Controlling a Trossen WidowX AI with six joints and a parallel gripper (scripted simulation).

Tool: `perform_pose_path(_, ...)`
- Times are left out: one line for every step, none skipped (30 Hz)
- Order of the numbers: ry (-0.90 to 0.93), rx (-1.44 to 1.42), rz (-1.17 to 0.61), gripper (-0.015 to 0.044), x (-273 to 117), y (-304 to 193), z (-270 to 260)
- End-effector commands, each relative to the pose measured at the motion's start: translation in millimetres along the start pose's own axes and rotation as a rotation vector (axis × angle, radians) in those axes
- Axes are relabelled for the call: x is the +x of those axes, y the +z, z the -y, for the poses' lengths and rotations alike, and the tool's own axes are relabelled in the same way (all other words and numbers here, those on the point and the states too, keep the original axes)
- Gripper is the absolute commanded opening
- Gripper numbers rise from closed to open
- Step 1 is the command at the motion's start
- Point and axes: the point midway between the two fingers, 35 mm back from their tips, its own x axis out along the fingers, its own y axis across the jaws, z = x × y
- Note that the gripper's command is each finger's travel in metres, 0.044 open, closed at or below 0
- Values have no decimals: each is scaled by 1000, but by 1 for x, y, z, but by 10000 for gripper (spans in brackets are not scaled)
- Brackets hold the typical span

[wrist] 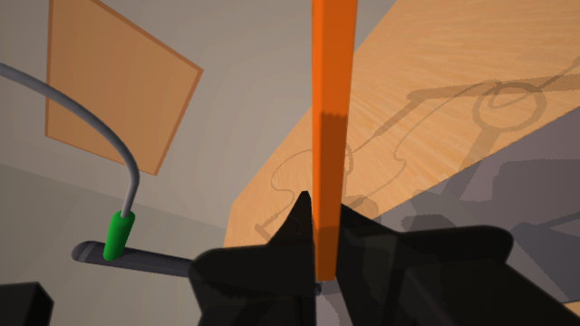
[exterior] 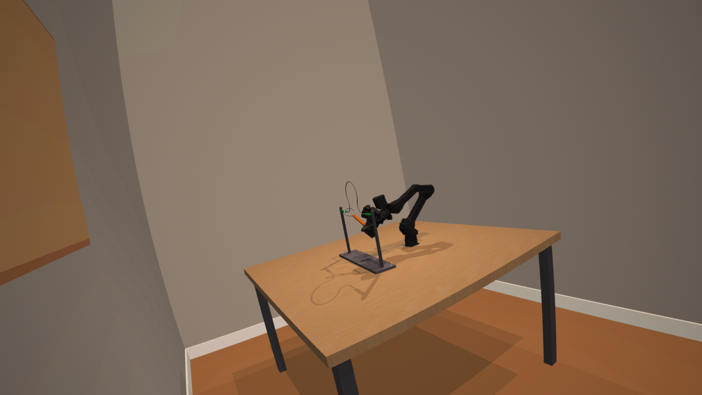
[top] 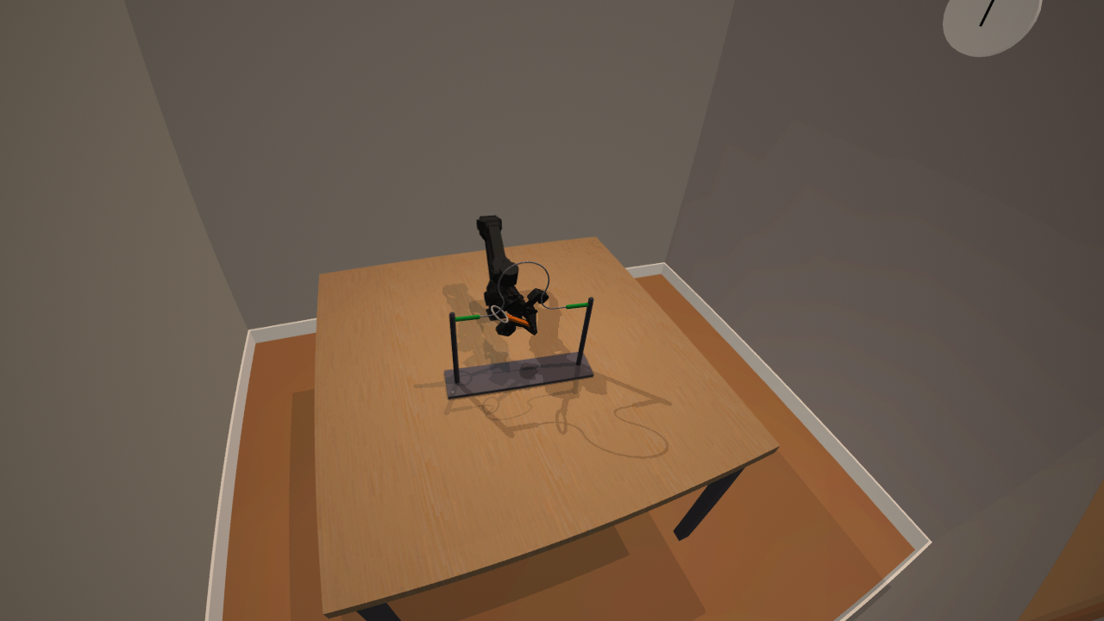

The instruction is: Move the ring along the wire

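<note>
Currently, top view: ring (top: pixel 506 314) (exterior: pixel 345 214) around grey wire (top: pixel 548 280) (exterior: pixel 356 192) (wrist: pixel 106 129), just off the near green sleeve (top: pixel 467 317), so I judge carrying underway, early. Exterior: orange handle (top: pixel 518 319) (exterior: pixel 358 219) (wrist: pixel 334 91) slants down into my claw (top: pixel 530 324) (exterior: pixel 366 226) (wrist: pixel 310 196). Wrist: I'm clenched on that handle; next, likely follow the bend upward, ring centred, no grey contact.

We bend our black arm (top: pixel 495 251) (exterior: pixel 417 203) up high, then down and forward. Our gripper (top: pixel 532 327) (exterior: pixel 365 229) (wrist: pixel 310 196) tips downward, its two fingers pinched nearly shut. Our wrist looks turned sideways, though it is small there.
</note>
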Motion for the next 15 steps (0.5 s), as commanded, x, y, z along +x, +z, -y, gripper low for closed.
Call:
perform_pose_path(28,5,8,-150,-3,6,-11)
perform_pose_path(28,8,6,-150,-3,6,-11)
perform_pose_path(29,10,5,-150,-4,6,-12)
perform_pose_path(30,13,3,-150,-4,6,-12)
perform_pose_path(31,16,1,-150,-4,6,-12)
perform_pose_path(32,18,-1,-150,-4,6,-13)
perform_pose_path(33,21,-3,-150,-5,6,-13)
perform_pose_path(34,24,-5,-150,-5,6,-14)
perform_pose_path(35,27,-7,-150,-5,6,-14)
perform_pose_path(36,30,-8,-150,-5,6,-15)
perform_pose_path(37,33,-10,-150,-6,6,-16)
perform_pose_path(38,36,-13,-150,-6,6,-16)
perform_pose_path(39,38,-14,-150,-6,6,-17)
perform_pose_path(40,41,-16,-150,-7,6,-17)
perform_pose_path(41,44,-18,-150,-7,6,-18)
